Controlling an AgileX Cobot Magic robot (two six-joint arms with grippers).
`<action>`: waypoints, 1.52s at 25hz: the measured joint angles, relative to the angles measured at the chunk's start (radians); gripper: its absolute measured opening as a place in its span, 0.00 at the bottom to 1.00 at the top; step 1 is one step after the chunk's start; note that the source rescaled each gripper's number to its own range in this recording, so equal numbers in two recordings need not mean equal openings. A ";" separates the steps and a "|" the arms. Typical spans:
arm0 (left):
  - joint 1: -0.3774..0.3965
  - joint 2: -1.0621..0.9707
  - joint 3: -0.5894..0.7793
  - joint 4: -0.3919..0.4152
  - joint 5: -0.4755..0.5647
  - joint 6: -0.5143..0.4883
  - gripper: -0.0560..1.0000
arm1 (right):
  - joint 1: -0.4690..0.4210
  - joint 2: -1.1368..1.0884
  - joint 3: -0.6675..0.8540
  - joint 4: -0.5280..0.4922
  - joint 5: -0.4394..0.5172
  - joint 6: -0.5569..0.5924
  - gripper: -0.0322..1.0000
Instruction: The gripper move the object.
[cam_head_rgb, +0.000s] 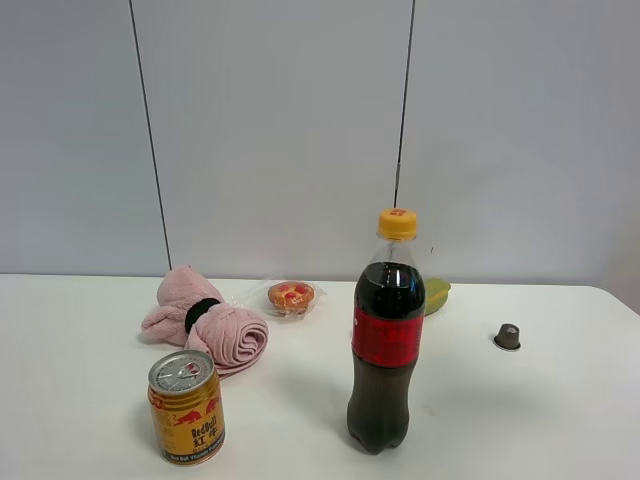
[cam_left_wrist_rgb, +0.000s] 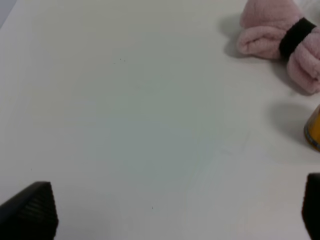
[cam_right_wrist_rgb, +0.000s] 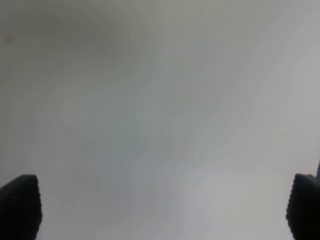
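Note:
The gold Red Bull can (cam_head_rgb: 187, 407) stands upright on the white table at the front left, with its silver pull-tab top up. A sliver of it shows at the edge of the left wrist view (cam_left_wrist_rgb: 313, 131). Neither gripper shows in the exterior high view. My left gripper (cam_left_wrist_rgb: 175, 210) is open and empty over bare table, with the can off to one side and apart from it. My right gripper (cam_right_wrist_rgb: 162, 207) is open and empty over bare white table; no object shows between its fingertips.
A tall cola bottle (cam_head_rgb: 387, 338) with a yellow cap stands right of the can. A rolled pink towel (cam_head_rgb: 205, 320) with a black band lies behind the can. A wrapped pastry (cam_head_rgb: 290, 296), a green object (cam_head_rgb: 436, 296) and a small brown capsule (cam_head_rgb: 507, 337) lie further back.

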 joint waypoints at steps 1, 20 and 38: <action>0.000 0.000 0.000 0.000 0.000 0.000 1.00 | -0.025 -0.039 0.036 0.003 -0.005 0.000 0.99; 0.000 0.000 0.000 0.000 0.000 0.000 1.00 | -0.063 -0.799 0.516 0.066 -0.138 0.139 0.99; 0.000 0.000 0.000 0.001 0.000 0.000 1.00 | -0.063 -0.936 0.569 0.028 -0.090 0.169 0.99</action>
